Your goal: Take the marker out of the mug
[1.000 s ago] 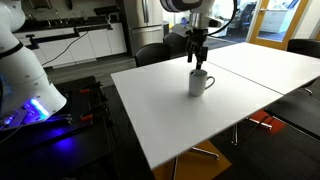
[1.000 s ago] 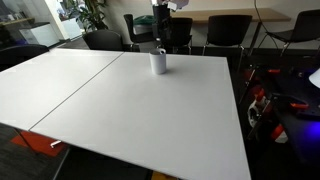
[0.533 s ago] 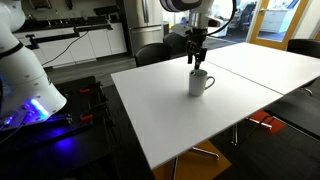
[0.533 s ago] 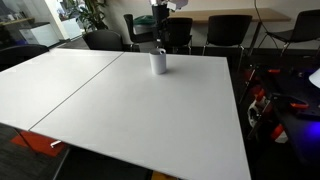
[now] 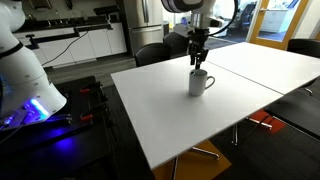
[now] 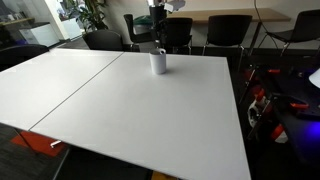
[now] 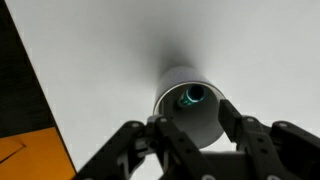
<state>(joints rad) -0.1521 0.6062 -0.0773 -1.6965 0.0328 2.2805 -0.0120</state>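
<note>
On the white table [image 5: 170, 115], upright and toward its far edge: the pale mug [image 5: 199, 84]. Directly above it, pointing down: the gripper [image 5: 198, 63], fingers part open, clasping nothing. Inside the mug, seen end-on in the wrist view as a teal-ringed dot: the marker [image 7: 193, 96].

Wrist view: soft focus throughout. Of marker [image 7: 192, 96], only blurred teal-ringed end visible inside mug [image 7: 185, 85]; shaft hidden in mug. Lower mug wall masked by fingers [image 7: 150, 140] of gripper [image 7: 195, 128]; gripper body cut off at bottom edge.

In both exterior views: marker too small to discern. Arm [image 5: 192, 10] cut off at top edge.
</note>
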